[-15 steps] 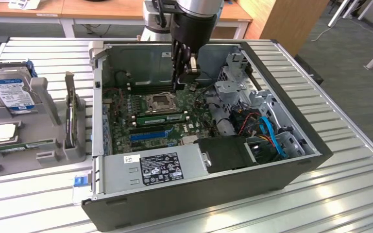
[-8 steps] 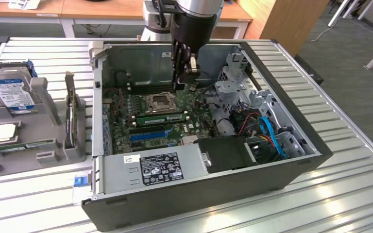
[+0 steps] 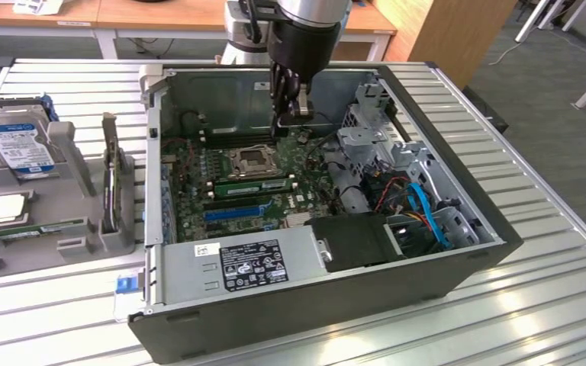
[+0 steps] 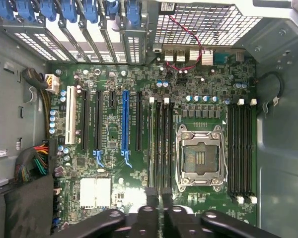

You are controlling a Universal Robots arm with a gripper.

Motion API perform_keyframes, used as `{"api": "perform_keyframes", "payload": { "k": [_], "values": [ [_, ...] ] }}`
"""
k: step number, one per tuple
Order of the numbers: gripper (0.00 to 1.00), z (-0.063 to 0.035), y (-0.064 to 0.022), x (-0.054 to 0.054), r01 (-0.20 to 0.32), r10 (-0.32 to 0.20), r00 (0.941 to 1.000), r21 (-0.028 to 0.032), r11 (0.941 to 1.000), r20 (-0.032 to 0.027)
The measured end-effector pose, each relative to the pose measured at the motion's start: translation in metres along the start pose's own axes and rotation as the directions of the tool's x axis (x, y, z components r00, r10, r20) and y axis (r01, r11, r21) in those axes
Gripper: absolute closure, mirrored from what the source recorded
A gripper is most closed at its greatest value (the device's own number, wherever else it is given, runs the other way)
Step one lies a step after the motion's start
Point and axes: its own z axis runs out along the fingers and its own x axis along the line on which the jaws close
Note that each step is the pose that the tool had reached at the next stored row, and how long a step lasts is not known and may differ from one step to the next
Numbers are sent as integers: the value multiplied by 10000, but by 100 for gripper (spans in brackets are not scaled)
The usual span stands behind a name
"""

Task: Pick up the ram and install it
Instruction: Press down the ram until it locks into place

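Here we are over the open computer case [image 3: 272, 320] on the slatted metal table [image 3: 537, 305], and the arm reaches straight down into it. The gripper [image 3: 298, 114] hangs above the motherboard [image 4: 208, 79], near the far wall of the case in the exterior view. Look at the wrist view: the gripper [image 4: 159, 196] has its two fingers drawn close together, just a thin dark gap between them, and nothing visible in that gap. They sit right over one end of the memory slots [image 4: 161, 144]. And the ram [image 3: 255, 185]? It's down on the board, a long green stick lying along a slot just beside the processor socket [image 3: 251, 160], on the side toward the blue expansion slot [image 3: 237, 212]. The gripper is apart from it, above and beyond the socket. Off to the exterior view's left, a grey holder [image 3: 69, 244] stands on the table, carrying the hard drive [image 3: 13, 141] with its blue label and a square silver processor chip [image 3: 8, 207].
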Motion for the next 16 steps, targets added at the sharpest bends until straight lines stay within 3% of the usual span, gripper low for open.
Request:
{"api": "perform_keyframes", "payload": {
  "k": [16],
  "values": [
    [90,-2,-27,0,-1,1,10000,0,10000,-1]
  ]
}}
